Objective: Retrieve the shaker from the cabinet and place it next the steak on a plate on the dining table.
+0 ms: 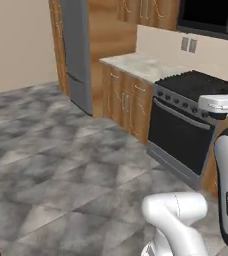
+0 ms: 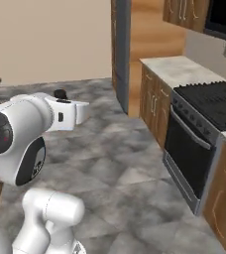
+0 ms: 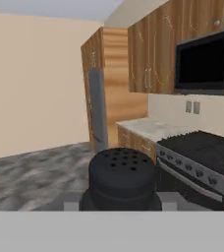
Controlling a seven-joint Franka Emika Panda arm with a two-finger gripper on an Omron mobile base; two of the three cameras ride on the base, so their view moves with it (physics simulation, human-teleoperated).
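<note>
The kitchen floor (image 1: pixel 61 145), of grey marbled tile, is shown spread wide before the base. Along the far wall are ranged a tall grey refrigerator (image 1: pixel 78 50), wood-fronted base cabinets (image 1: pixel 126 102) under a pale stone counter (image 1: pixel 141 65), and a black range (image 1: pixel 186 135) with its oven door closed; a dark microwave (image 3: pixel 207 61) is mounted above the range, between wooden wall cabinets (image 3: pixel 151 49). No plate or steak can be made out, and only an edge of the dining table shows at the left.

The shaker (image 3: pixel 121 179), a small black body with a perforated top, is seen close before the hand camera, carried upright in the gripper (image 3: pixel 121 206); the jaws are clenched on its lower body, and the fingertips themselves show at either side of it. In the right base view the shaker (image 2: pixel 60 93) appears as a dark knob at the end of the raised arm.

The shaker is judged light, rigid and smooth-sided, hence liable to slip or tip; a hold low on its wider part is best kept, and it should be set down upright.
</note>
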